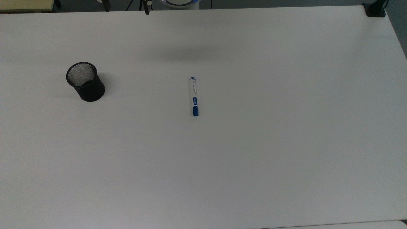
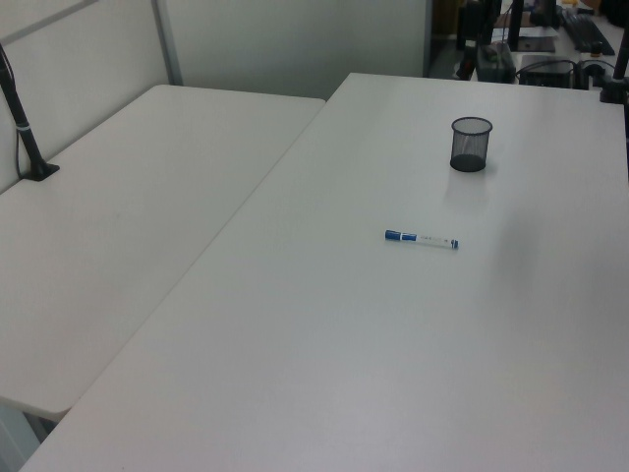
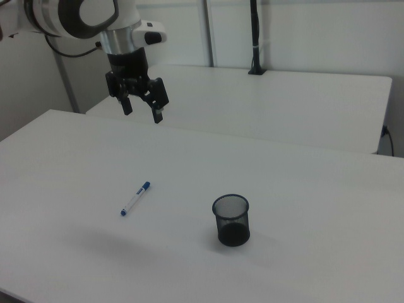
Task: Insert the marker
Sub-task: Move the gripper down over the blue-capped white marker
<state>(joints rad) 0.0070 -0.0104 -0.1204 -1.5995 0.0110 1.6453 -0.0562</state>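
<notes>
One marker (image 1: 194, 96) flat on white counter (image 1: 254, 143), well apart from mesh cup (image 1: 86, 82), pincer (image 3: 142, 113) seemingly apart, high above marker.

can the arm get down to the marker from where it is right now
Probably yes. The marker lies flat on the bare white table, well apart from the black mesh cup. The tool hangs open above the table with nothing between it and the marker.

One marker (image 1: 194, 96) lay there, one black mesh cup (image 1: 86, 81) stood, two white tables (image 2: 324, 324) sat side by side, and one gripper (image 3: 142, 112) hung above, two fingers spread apart
</notes>
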